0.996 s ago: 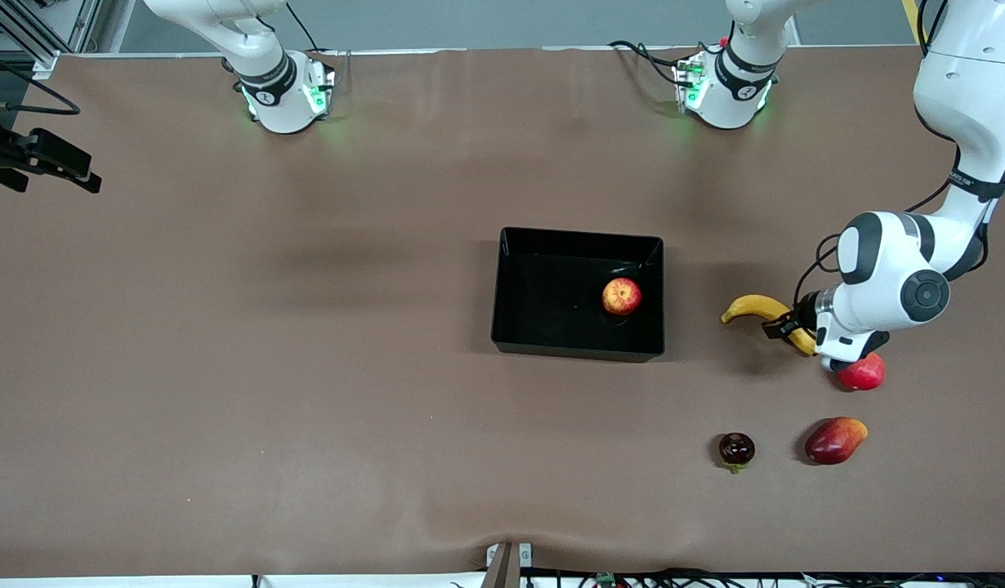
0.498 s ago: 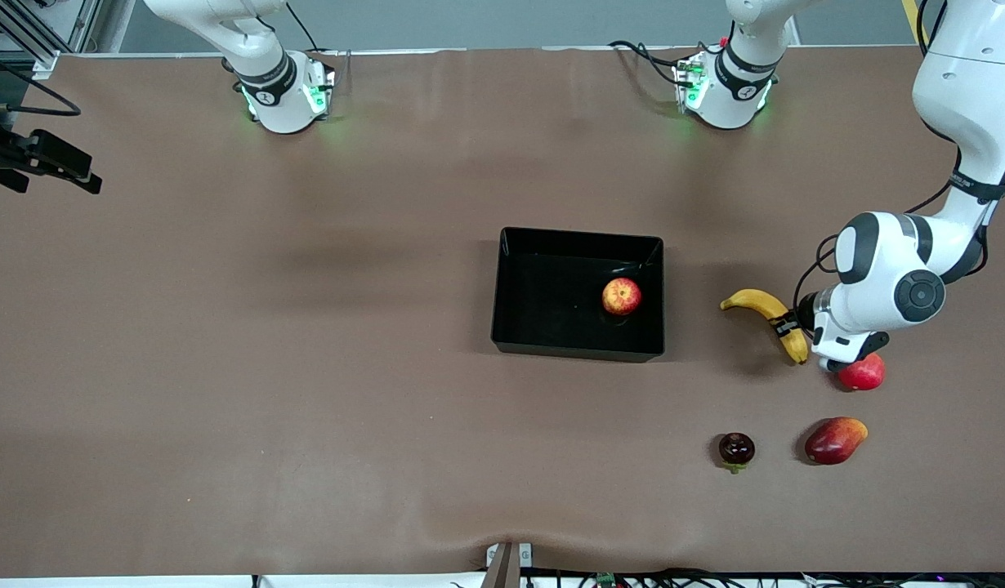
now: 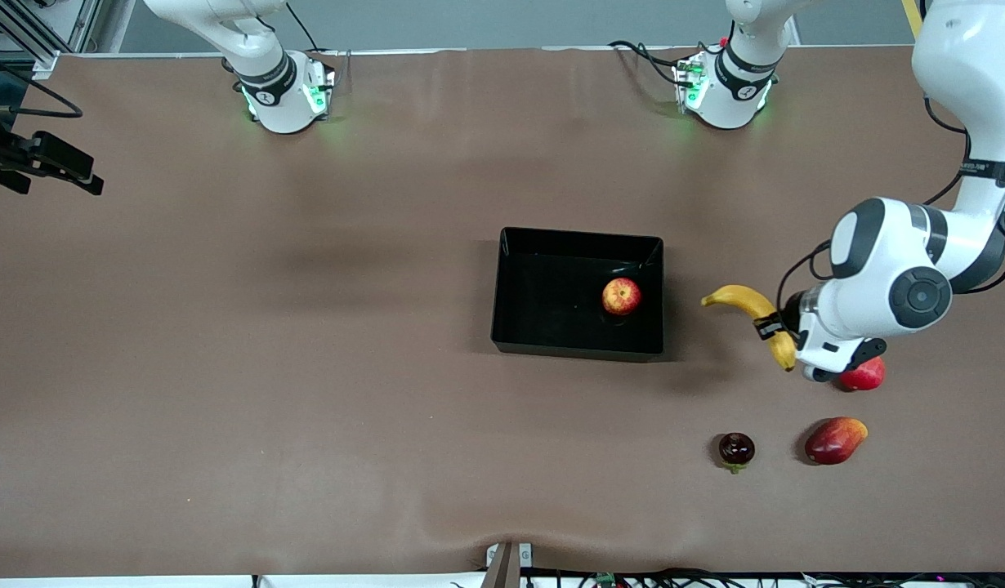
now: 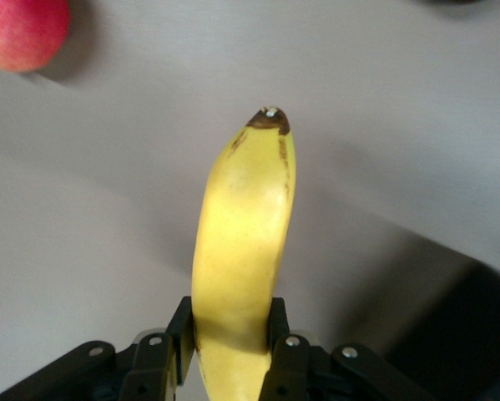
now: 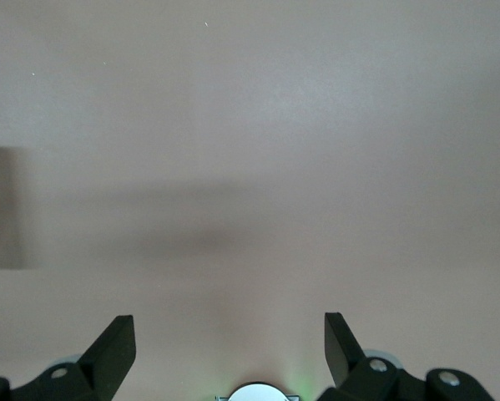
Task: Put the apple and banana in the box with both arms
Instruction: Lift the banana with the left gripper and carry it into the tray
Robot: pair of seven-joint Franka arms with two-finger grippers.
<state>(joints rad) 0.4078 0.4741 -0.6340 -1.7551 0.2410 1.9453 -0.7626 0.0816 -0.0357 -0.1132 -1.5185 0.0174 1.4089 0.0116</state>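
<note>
Dark fruit [image 3: 737, 448]: a small, dark red round fruit, nearest the front camera, on the brown surface [image 3: 306, 367].
Mango-like fruit [image 3: 834, 439]: red and yellow, beside the dark fruit, toward the left arm's end.
Red fruit [image 3: 864, 375]: round, partly hidden under the left arm's wrist.
Left pincer [image 3: 768, 327]: clamped on the banana [image 3: 752, 313] around its middle, over bare surface between the box [image 3: 578, 347] and the red fruit.
Banana's lie: long axis slanting, one end toward the box, the other end lower in the front view.
Apple [image 3: 622, 296]: in the black box, close to the wall at the left arm's end.
Right pincer [image 5: 229, 341]: jaws spread wide, empty, waiting over bare surface.
</note>
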